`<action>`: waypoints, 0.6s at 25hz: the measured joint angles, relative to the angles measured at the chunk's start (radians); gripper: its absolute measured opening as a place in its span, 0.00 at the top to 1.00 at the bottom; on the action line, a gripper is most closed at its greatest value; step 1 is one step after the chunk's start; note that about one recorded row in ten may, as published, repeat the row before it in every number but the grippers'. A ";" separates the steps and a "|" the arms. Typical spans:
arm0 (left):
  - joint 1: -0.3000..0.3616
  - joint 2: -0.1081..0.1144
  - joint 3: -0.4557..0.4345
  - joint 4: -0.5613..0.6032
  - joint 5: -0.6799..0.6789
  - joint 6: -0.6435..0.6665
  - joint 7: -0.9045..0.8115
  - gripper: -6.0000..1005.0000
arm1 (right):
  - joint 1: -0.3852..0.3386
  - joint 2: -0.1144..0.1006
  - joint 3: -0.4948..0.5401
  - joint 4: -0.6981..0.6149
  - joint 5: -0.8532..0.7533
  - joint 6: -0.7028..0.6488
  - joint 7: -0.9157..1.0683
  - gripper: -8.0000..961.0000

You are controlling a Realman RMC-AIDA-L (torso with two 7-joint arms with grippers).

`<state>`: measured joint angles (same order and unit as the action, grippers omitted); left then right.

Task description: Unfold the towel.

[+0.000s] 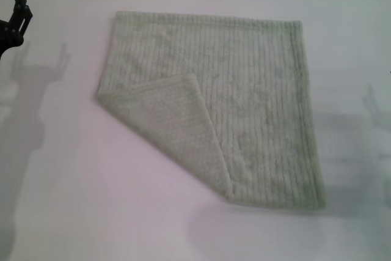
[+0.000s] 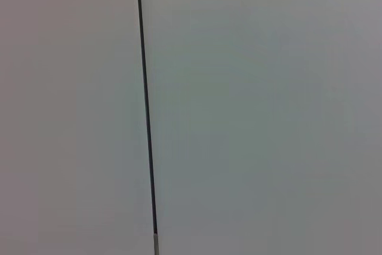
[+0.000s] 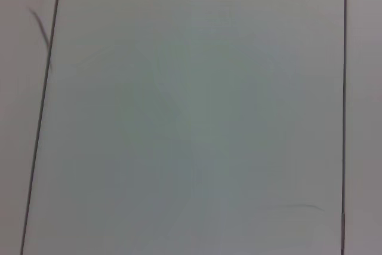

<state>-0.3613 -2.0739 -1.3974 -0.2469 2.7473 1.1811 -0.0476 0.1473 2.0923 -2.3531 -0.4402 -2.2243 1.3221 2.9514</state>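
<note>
Left claw [image 1: 15,19] well apart from towel [image 1: 244,102], table's [image 1: 73,200] far-left edge.

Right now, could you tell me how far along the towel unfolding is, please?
Mostly open: the pale sage-green ribbed terry towel lies flat on the white table. Nothing is in hand: the left gripper sits at the table's far left edge, clear of the cloth, and the right gripper is out of view. Left to do: the folded-over near-left corner flap needs pulling back out.
</note>
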 joint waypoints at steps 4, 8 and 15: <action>0.000 -0.001 0.002 0.000 0.000 0.000 0.000 0.20 | 0.000 0.000 0.000 -0.006 0.000 -0.003 0.000 0.12; -0.001 -0.002 0.015 0.000 0.000 0.000 0.000 0.20 | 0.006 0.000 -0.021 -0.025 0.000 -0.012 0.000 0.12; -0.004 -0.002 0.018 0.000 0.000 -0.013 0.000 0.20 | 0.009 -0.067 0.006 -0.245 -0.004 -0.243 -0.003 0.12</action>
<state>-0.3656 -2.0757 -1.3798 -0.2464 2.7474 1.1682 -0.0476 0.1566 2.0255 -2.3472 -0.6851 -2.2288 1.0789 2.9483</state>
